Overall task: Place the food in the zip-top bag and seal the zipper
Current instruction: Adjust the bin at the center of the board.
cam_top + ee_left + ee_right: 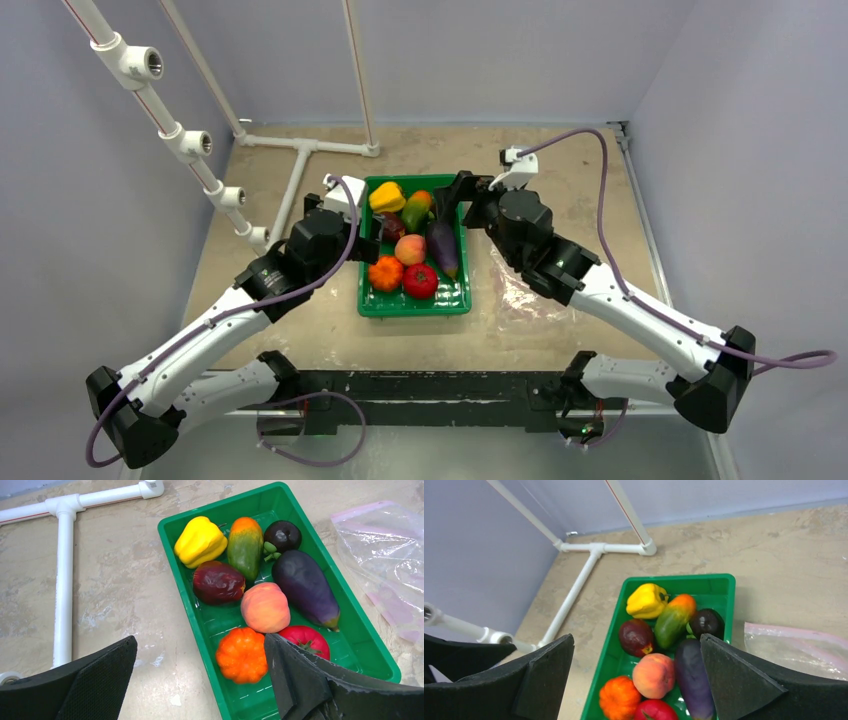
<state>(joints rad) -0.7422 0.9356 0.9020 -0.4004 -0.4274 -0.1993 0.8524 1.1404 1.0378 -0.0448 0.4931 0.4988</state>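
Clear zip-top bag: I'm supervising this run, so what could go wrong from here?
The clear floppy plastic bag lies flat beside the green plastic tray, so it may slide rather than open. The round plastic peach sits packed among other toy food; gripping it could jostle neighbours. The open left pincer and right pincer hover close and might collide.

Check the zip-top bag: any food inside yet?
Looks empty: the zip-top bag lies flat beside the green tray, and the food sits in the tray.
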